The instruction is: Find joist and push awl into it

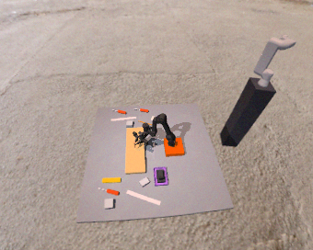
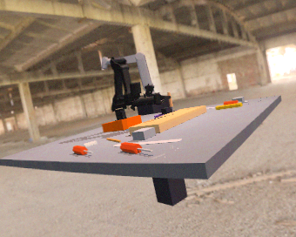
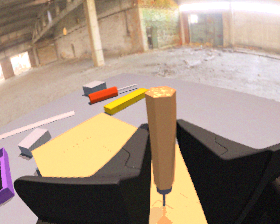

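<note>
Top: black two-finger gripper [image 1: 139, 142] [image 2: 168, 103] [image 3: 161, 127] over upper half of pale-wood floor panel [image 1: 135, 158] [image 2: 182, 118] [image 3: 86, 145]; black stud finder [image 1: 160, 175] in purple tray [image 1: 156, 183] [image 3: 6, 189], well off to the side.

Ext.: gripper just above panel; tip contact unclear.

Wrist: fingers pinching brown wooden-handled awl [image 3: 162, 137], long axis approx. upright, spike down, panel directly below. Next move prob. straight down, w/o tilt.

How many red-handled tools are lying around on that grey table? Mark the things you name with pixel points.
3: two red-handled tools [image 1: 121, 112] [image 1: 144, 110] [image 2: 79, 150] [image 2: 131, 148] near one edge, one [image 1: 112, 192] [image 2: 231, 103] [image 3: 103, 95] beside the yellow bar [image 1: 111, 180] [image 2: 229, 106] [image 3: 125, 101]. The black robot arm [image 1: 161, 118] [image 2: 121, 80] might hide others.
</note>
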`<state>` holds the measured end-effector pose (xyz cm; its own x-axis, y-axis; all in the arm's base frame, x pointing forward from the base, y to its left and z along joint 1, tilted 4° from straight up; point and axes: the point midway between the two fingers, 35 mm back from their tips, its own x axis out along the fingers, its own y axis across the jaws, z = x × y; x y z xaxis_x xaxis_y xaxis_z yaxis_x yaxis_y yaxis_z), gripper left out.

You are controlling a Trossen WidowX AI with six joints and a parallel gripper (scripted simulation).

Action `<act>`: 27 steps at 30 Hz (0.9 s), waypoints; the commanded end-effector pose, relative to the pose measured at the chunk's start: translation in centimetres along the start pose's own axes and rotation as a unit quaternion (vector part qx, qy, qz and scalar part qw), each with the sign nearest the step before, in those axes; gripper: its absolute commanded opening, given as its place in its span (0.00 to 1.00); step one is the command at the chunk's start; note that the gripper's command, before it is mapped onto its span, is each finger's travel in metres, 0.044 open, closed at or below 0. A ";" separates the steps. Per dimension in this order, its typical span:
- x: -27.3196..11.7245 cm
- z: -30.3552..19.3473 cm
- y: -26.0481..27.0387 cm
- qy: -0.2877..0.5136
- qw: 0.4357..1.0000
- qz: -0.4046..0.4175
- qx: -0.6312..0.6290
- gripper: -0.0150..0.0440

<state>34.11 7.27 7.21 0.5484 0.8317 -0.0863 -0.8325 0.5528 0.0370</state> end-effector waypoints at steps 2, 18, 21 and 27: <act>0.0 -0.6 0.1 -0.001 1.000 0.002 0.002 0.25; 0.1 -1.2 0.1 -0.002 1.000 0.002 -0.003 0.25; 0.1 -1.2 0.1 -0.002 1.000 0.002 -0.003 0.25; 0.1 -1.2 0.1 -0.002 1.000 0.002 -0.003 0.25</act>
<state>33.94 7.34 6.03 0.5461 0.8337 -0.0823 -0.8347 0.5498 0.0311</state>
